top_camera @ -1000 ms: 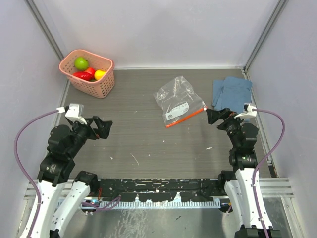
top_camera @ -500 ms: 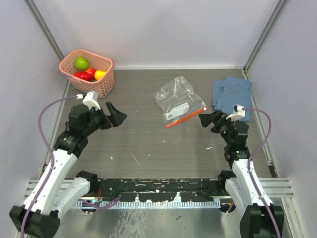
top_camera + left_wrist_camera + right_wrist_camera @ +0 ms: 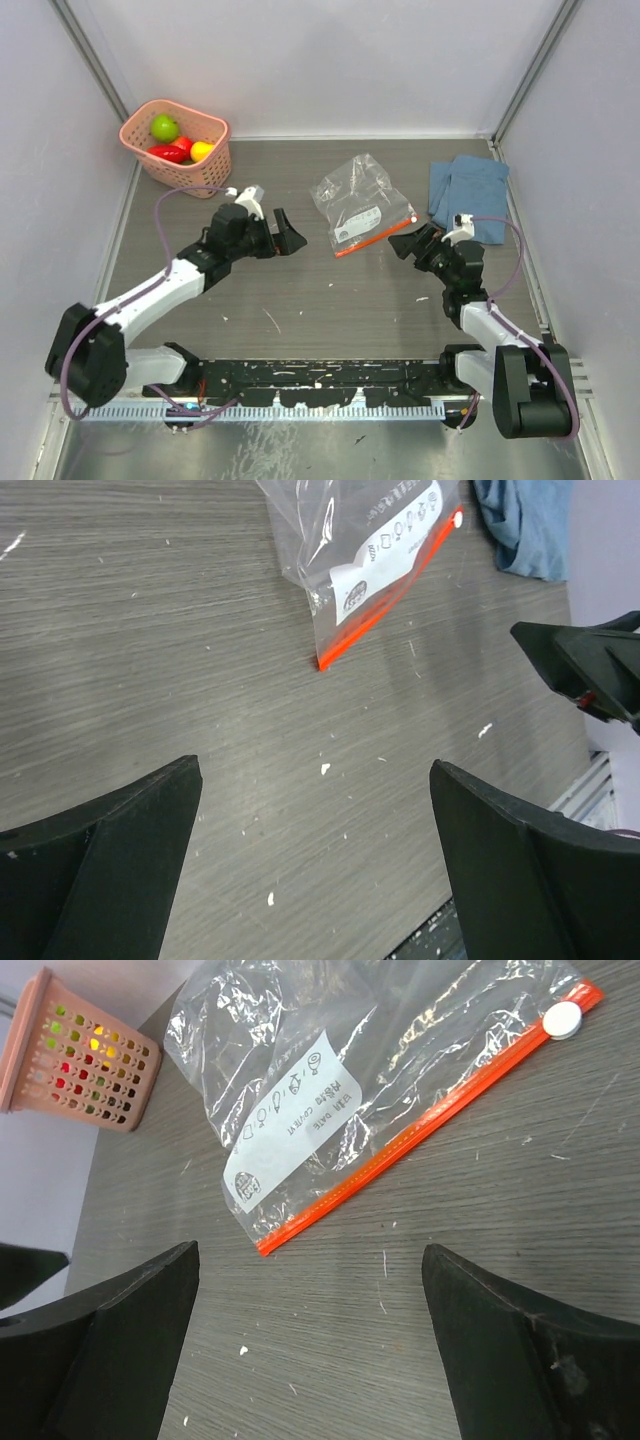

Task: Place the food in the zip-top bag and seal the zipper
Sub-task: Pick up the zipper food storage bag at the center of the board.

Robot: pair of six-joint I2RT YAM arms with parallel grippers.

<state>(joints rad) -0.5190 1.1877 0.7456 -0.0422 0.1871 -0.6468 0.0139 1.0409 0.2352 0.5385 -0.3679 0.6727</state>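
The zip-top bag (image 3: 360, 200) lies flat on the grey wood-grain table (image 3: 300, 300), right of centre, and nothing touches it. Its zipper (image 3: 375, 238) is the thin orange-red strip on the near edge. It runs slantwise from a near-left corner up to a round white slider (image 3: 562, 1020) at the far-right end.

Bare tabletop, flecked with white specks, stretches between the 2 arms on the near side of that strip. Pale walls close the left, far and right sides.

The left gripper (image 3: 292, 232) hovers left of the bag with its dark wedge-shaped fingers (image 3: 120, 860) spread wide, holding nothing. The right gripper (image 3: 402, 243) sits near the zipper's right end, likewise spread and empty.

The bag's white label (image 3: 295, 1110) carries a row of small icons and lines of print too fine to read. The plastic is clear, crinkled and glossy.

A folded blue cloth (image 3: 470, 185) lies just right of the bag, apart from it. The food (image 3: 178, 140), with 1 green, 1 yellow and some red glossy pieces showing, sits in a pink lattice basket (image 3: 205, 175) at the far-left corner.
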